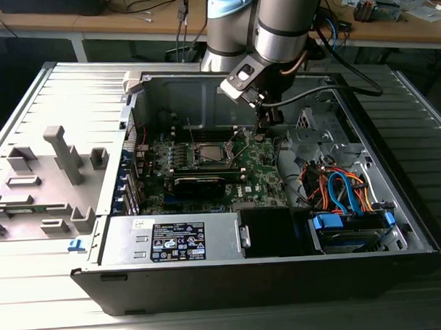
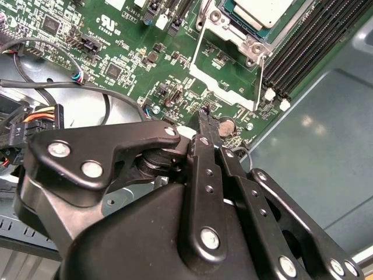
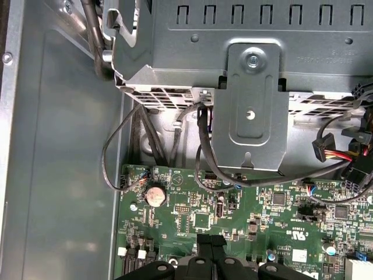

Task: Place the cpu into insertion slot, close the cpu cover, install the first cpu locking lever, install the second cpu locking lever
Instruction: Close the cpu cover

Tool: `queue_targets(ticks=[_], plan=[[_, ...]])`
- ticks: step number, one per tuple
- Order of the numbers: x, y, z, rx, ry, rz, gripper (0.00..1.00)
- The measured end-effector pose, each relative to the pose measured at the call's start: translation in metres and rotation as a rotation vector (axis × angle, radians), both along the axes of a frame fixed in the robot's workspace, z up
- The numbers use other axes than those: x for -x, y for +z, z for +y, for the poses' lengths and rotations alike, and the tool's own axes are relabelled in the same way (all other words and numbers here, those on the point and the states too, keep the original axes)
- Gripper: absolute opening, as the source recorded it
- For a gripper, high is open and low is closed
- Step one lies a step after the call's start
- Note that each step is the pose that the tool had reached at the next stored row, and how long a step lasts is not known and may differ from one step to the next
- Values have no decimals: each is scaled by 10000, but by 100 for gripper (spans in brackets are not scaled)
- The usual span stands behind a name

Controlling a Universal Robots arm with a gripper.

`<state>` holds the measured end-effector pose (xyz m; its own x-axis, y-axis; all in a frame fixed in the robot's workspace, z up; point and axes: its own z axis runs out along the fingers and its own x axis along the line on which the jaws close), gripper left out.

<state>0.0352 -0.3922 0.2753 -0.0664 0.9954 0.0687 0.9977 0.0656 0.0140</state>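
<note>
In the open computer case (image 1: 196, 101), above the green board (image 2: 134, 35), our gripper (image 2: 204, 119) hovers clenched and empty near the insertion slot (image 2: 252, 42). The cpu cover (image 2: 197, 58) lies flipped open and the cpu (image 2: 259, 10) looks seated, so closing and both levers remain.

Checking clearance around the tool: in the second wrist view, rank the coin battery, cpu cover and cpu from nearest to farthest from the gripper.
1. coin battery, beside the gripper tip.
2. cpu cover, open, farther along the board.
3. cpu, beyond the open cover.
</note>
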Motion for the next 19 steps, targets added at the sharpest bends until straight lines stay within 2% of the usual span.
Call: queue_targets(ticks=[19], plan=[[-51, 0, -1, 1, -2, 0, 11]])
